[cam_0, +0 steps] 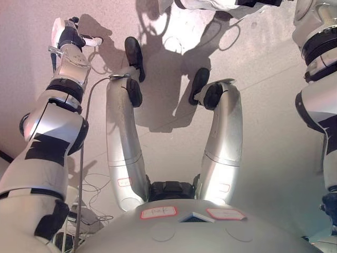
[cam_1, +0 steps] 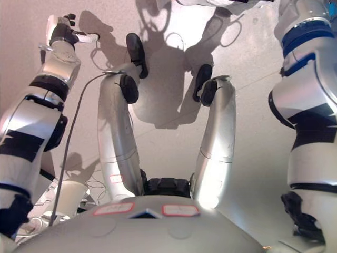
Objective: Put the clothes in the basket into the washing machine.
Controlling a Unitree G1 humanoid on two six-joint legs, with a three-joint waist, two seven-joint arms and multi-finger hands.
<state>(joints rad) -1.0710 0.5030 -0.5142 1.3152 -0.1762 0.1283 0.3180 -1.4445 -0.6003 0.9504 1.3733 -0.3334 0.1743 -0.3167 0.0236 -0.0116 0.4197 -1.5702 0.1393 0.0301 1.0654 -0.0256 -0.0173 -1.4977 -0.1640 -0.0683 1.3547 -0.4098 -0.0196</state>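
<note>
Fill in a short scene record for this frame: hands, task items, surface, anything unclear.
left hand: raised at the upper left, apart from the floor, nothing seen in it; grip not readable
right hand: not in view; only the arm shows along the right edge
basket, clothes, washing machine: none clearly visible
surface: pale floor with faint seams
unclear: a pale and dark shape cut off at the top edge, not identifiable
task state: no sign here of clothes being handled
</note>
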